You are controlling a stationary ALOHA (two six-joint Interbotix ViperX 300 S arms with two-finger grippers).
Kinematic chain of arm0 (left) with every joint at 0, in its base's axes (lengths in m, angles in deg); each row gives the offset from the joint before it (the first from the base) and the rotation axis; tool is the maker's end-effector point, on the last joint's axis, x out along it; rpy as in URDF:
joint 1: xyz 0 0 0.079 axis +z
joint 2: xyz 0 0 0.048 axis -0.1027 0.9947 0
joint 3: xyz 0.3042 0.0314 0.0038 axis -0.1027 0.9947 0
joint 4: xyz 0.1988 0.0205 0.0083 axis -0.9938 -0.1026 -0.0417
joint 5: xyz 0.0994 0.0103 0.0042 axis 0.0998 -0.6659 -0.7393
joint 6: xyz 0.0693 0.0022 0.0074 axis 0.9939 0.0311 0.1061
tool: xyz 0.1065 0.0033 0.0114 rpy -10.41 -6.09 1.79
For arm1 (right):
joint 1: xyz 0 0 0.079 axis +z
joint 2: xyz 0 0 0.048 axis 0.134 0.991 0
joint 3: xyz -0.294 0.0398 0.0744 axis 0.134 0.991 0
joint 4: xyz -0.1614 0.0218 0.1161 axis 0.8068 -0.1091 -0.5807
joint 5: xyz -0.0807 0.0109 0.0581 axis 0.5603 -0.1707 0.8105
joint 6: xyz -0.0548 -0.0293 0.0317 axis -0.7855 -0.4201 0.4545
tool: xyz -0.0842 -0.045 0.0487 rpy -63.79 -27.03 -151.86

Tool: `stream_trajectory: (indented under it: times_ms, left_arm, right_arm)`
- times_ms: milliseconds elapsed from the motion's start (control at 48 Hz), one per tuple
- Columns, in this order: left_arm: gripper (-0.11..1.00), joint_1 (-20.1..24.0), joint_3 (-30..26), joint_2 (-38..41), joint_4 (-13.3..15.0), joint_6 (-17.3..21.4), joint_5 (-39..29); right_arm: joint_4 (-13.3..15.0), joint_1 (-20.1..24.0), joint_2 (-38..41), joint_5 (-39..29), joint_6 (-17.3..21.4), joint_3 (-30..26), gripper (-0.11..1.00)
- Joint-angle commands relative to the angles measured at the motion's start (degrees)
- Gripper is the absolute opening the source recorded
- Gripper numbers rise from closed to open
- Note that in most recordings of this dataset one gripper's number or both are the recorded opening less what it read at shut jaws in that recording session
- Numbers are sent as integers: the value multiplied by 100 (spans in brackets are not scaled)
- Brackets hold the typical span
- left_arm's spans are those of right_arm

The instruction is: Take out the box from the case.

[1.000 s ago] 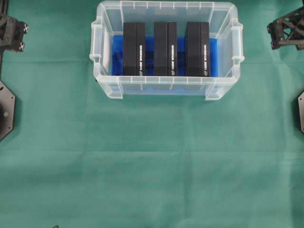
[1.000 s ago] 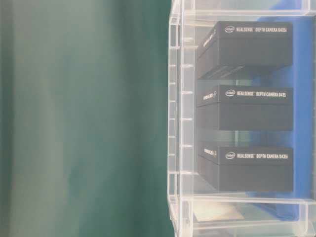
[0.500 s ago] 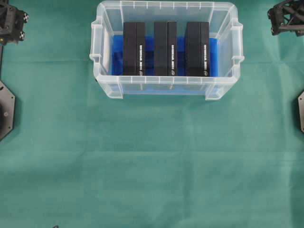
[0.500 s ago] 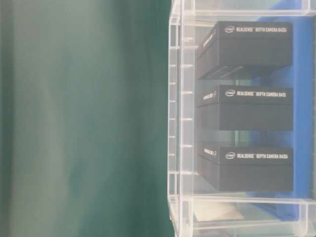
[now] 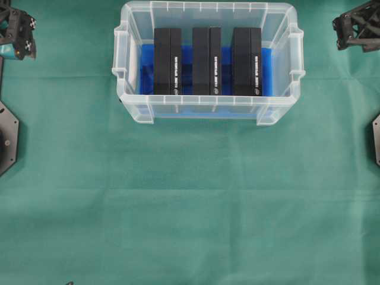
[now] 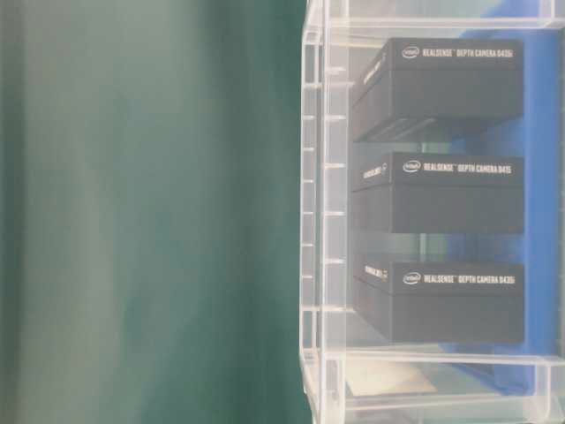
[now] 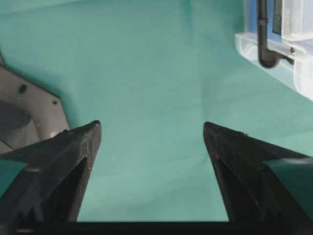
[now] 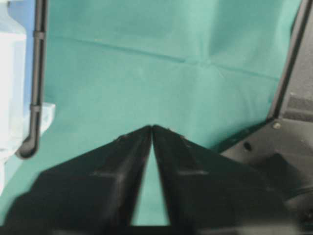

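Both arms sit mostly cut off at the top corners of the overhead view, so little of them can be made out there. The left end effector (image 7: 149, 129) shows best through its own wrist camera: two dark wedge-shaped fingers standing wide apart with nothing between them, only the green cloth of the table (image 5: 190, 202) below. The right end effector (image 8: 152, 128) looks different; its black fingers meet at the tips with only a thin sliver of cloth visible lower down between them, holding nothing. The case (image 5: 122, 71), a clear plastic tub with a rimmed edge, lies between the two end effectors and well apart from each; only a corner of it enters either wrist view. A blue cloth (image 5: 146, 70) lines its bottom. Inside stand three matte black rectangular boxes: the left box (image 5: 168, 61), middle box (image 5: 206, 61) and right box (image 5: 247, 61), side by side, their small white lettering readable only from table level.
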Motion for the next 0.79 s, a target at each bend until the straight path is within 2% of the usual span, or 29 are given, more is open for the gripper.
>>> stream_trajectory:
  times_ms: [0, 125, 208, 563, 771]
  left_arm:
    - [87, 9, -53, -18, 9, -9, 35]
    - [89, 9, -35, -18, 9, -18, 44]
    - [90, 18, -18, -18, 9, -18, 44]
    - [90, 18, 53, -18, 9, -26, 53]
    - [90, 9, 62, -44, 9, -185, 53]
  right_arm:
    - [44, -18, -44, 26, 9, -53, 45]
    - [193, -18, -35, 26, 185, -44, 81]
    - [211, -18, -35, 18, 264, -44, 94]
    - [202, -18, -26, 18, 299, -53, 95]
    - [202, -18, 0, 18, 299, -70, 95]
